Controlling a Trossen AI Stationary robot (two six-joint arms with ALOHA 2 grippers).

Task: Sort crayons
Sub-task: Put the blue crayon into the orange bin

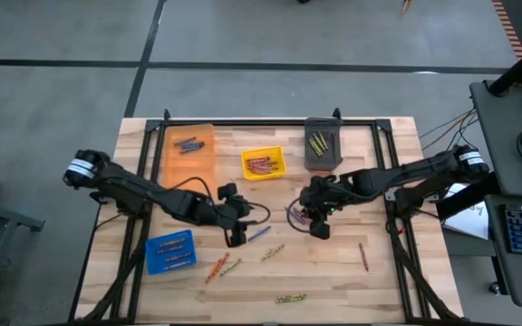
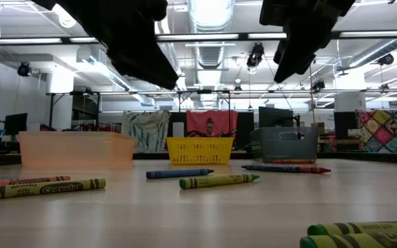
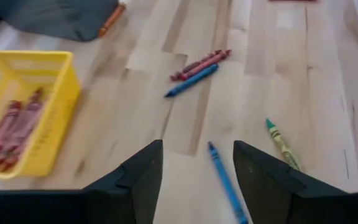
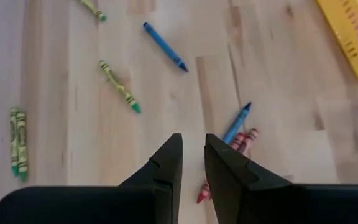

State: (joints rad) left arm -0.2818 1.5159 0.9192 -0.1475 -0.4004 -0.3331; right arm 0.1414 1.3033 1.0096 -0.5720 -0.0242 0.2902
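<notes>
Left hand (image 1: 235, 237) is seen above the middle of the wooden bench (image 1: 333, 281), fingers (image 3: 140, 180) partly open, nothing between them. A blue crayon (image 3: 227, 183) lies flat on the bench just below the gap, not touched by either finger. A green crayon (image 3: 282, 144) is noted just beside it, apart.

Right hand (image 1: 319, 228) is held over the bench right of centre, fingers (image 4: 166, 163) drawn narrow with a slim gap, nothing gripped. Beneath it a small cluster is seen: one blue crayon (image 4: 237, 123) and red crayons (image 4: 245, 140) lying side by side, touching.

Crayons already binned: red ones in the yellow bin (image 1: 263, 164), blue-purple ones in the orange bin (image 1: 188, 152), olive-yellow ones in the grey bin (image 1: 323, 144), orange-red ones in the blue bin (image 1: 170, 252).

Loose crayons remaining on the bench: a pair of yellow-green crayons (image 1: 290, 298) near the front edge, a lone red crayon (image 1: 363, 256) toward the right side, two orange crayons (image 1: 217, 267) and a green one just beside the blue bin, well apart from the red one.

From the low view, a yellow-green crayon (image 2: 219, 180) and a blue one (image 2: 180, 173) are seen lying flat mid-bench.
</notes>
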